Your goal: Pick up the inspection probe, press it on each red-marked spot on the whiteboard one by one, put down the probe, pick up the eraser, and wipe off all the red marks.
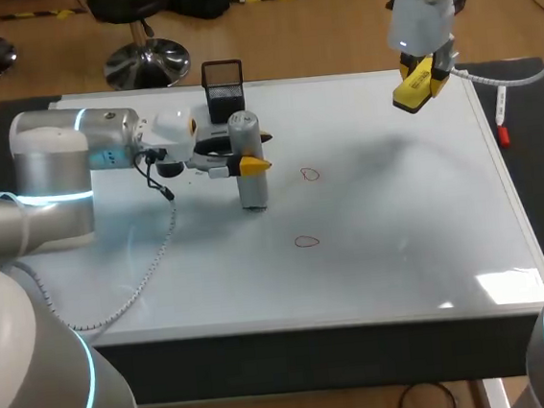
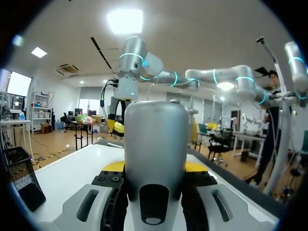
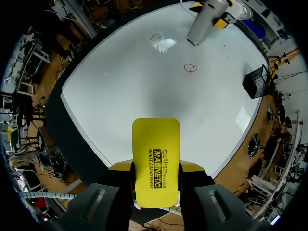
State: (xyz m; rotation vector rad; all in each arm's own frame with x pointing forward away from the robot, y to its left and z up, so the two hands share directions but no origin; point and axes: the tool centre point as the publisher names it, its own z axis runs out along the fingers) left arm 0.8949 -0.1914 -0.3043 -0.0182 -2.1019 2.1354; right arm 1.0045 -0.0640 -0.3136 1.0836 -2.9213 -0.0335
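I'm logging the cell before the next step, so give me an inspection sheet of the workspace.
Surface: whiteboard, two red marks unwiped.
Job's things: probe upright on board; eraser held aloft.
Clutter: mesh basket, marker pen beside board.
End effectors: left end effector shut on probe; right end effector shut on eraser.
Cables: white cable lies across board.
Surroundings: office chairs, other robot arms, shelves, a person.

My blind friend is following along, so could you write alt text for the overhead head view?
The left gripper holds a silver probe upright on a whiteboard, beside two red marks. The right gripper holds a yellow eraser raised near the board's far right corner.
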